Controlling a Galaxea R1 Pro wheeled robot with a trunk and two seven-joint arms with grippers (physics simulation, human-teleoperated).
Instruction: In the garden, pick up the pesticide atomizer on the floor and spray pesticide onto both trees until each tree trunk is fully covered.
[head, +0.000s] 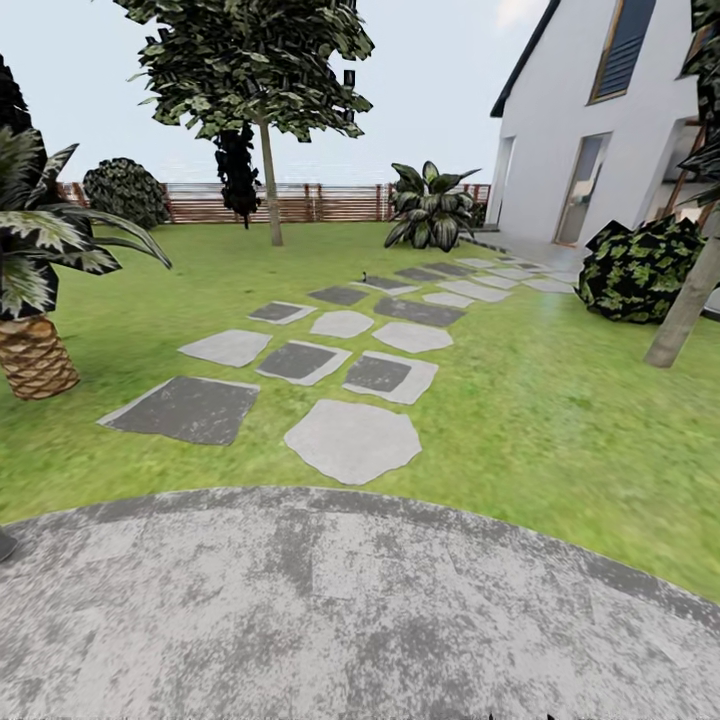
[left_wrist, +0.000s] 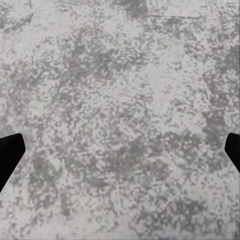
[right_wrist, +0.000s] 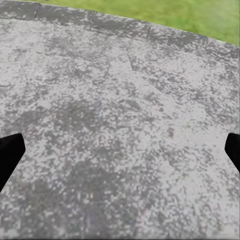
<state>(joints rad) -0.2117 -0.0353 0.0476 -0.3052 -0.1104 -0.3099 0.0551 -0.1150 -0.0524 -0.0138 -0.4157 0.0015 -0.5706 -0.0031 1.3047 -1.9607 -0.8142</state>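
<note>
1. From the head I see a grey round patio (head: 330, 610), grass (head: 560, 420), stepping stones (head: 352, 438), one tree (head: 268, 180) by the fence (head: 300, 203), and another trunk (head: 690, 295) near the house (head: 590, 110).
2. My left gripper (left_wrist: 120, 150) hangs wide open over the patio (left_wrist: 120, 100).
3. My right gripper (right_wrist: 120, 150) is wide open too, with grass (right_wrist: 165, 12) past the patio edge.

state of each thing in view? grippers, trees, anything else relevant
left gripper: open, empty, over grey paving
right gripper: open, empty, over grey paving
far tree: upright, trunk bare
near tree trunk: leaning, bare
small dark object on the stepping stones: too small to identify
</note>
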